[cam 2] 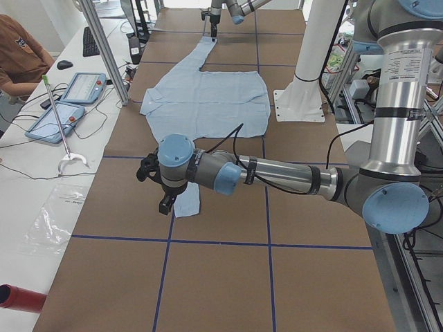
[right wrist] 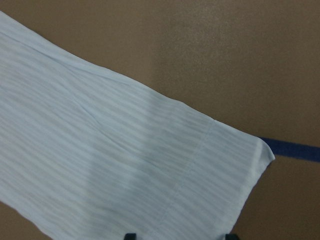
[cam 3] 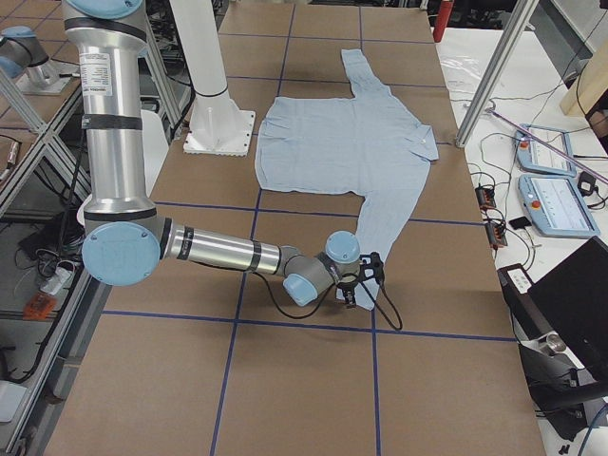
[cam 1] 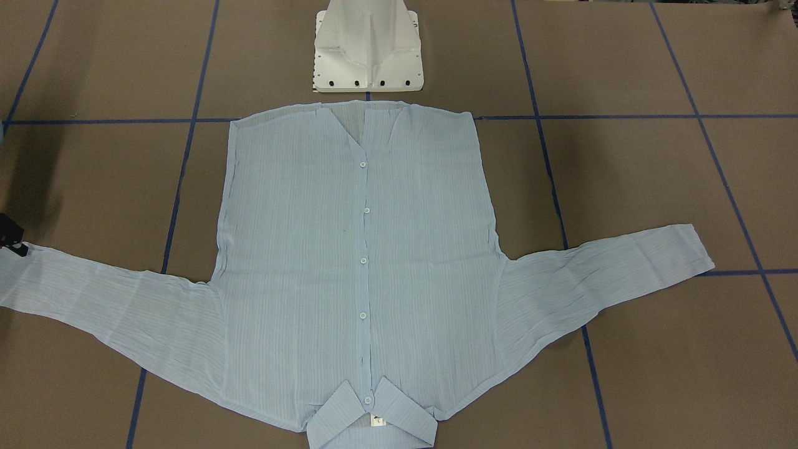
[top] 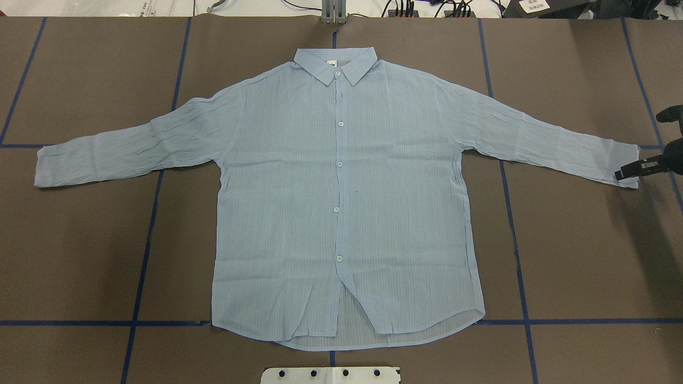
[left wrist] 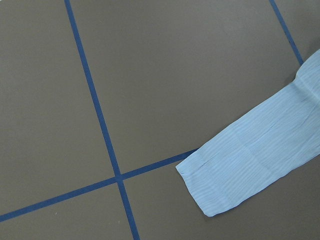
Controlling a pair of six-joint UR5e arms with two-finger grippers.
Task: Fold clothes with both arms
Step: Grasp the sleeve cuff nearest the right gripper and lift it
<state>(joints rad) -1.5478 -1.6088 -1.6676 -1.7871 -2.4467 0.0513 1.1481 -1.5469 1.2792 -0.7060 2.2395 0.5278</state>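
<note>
The light blue striped shirt (top: 341, 202) lies flat and buttoned, front up, with both sleeves spread and its collar (top: 335, 63) away from the robot. My right gripper (top: 637, 162) is at the cuff of the right-hand sleeve (top: 624, 160). In the right wrist view its two fingertips (right wrist: 130, 236) stand wide apart over that cuff (right wrist: 220, 170), open and holding nothing. My left gripper (cam 2: 165, 202) hovers at the other sleeve's cuff (cam 2: 187, 205). The left wrist view shows that cuff (left wrist: 235, 170) but no fingers; the gripper is open and empty.
The robot's white pedestal base (cam 1: 368, 47) stands just behind the shirt's hem. Blue tape lines (top: 144, 256) cross the brown table. A side bench with tablets (cam 2: 66, 104) and a seated person (cam 2: 21, 55) lies beyond the far edge.
</note>
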